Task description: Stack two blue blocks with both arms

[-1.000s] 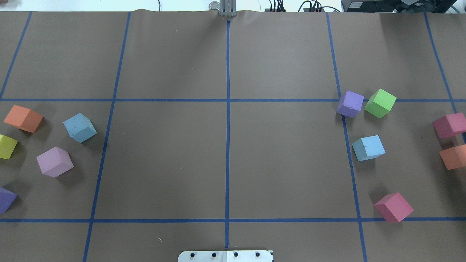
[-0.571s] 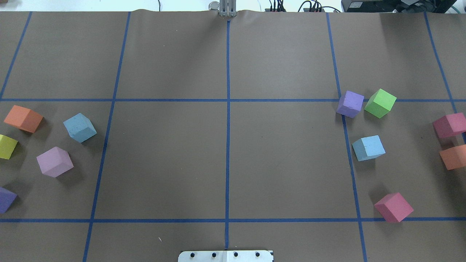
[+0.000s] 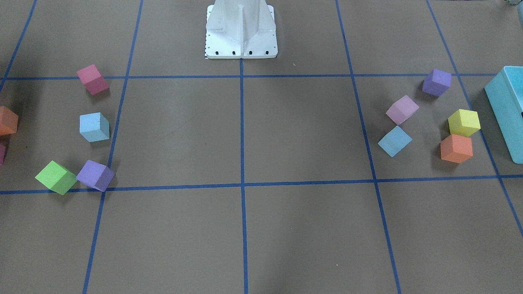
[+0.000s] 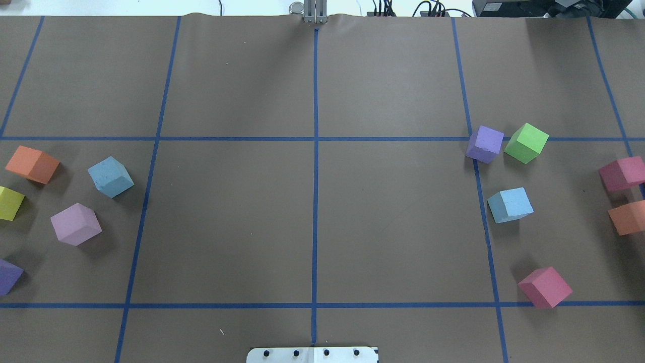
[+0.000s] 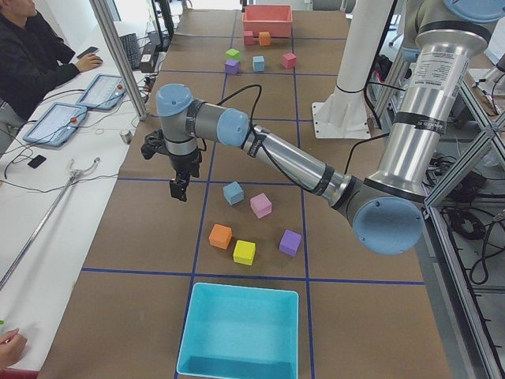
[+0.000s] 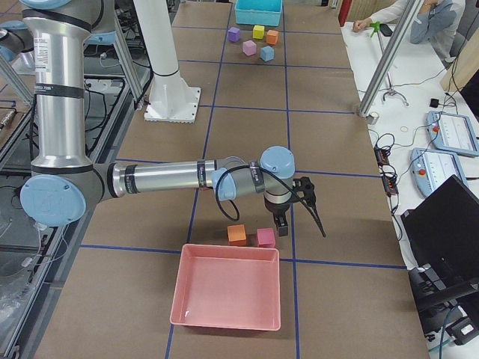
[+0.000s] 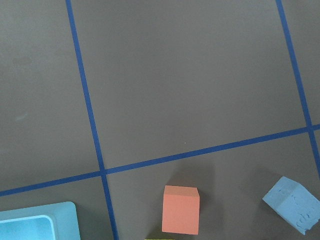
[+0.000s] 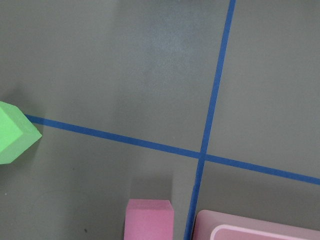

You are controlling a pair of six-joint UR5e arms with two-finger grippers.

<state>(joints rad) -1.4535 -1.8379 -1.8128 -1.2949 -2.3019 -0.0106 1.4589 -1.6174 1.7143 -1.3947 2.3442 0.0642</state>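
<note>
One pale blue block [image 4: 111, 176] lies on the robot's left side, also in the front view [image 3: 394, 141], the exterior left view [image 5: 233, 193] and the left wrist view [image 7: 291, 204]. The other blue block [image 4: 510, 204] lies on the right side, also in the front view [image 3: 94, 127]. They are far apart, each flat on the table. My left gripper [image 5: 180, 189] hangs above the table beside the left blue block, apart from it. My right gripper [image 6: 281, 226] hangs high above the table beside a pink cube [image 6: 266, 238]. Neither gripper shows in the overhead, front or wrist views. The left one is open, but I cannot tell whether the right one is open or shut.
Around the left blue block lie orange [image 4: 33, 164], yellow [image 4: 10, 202], pink-lilac [image 4: 75, 224] and purple [image 4: 9, 276] cubes. Purple [image 4: 485, 144], green [image 4: 526, 142] and pink [image 4: 545, 287] cubes ring the right one. A teal box [image 5: 241, 332], a pink tray [image 6: 228, 288] and the white base stand [image 3: 241, 28] stand nearby.
</note>
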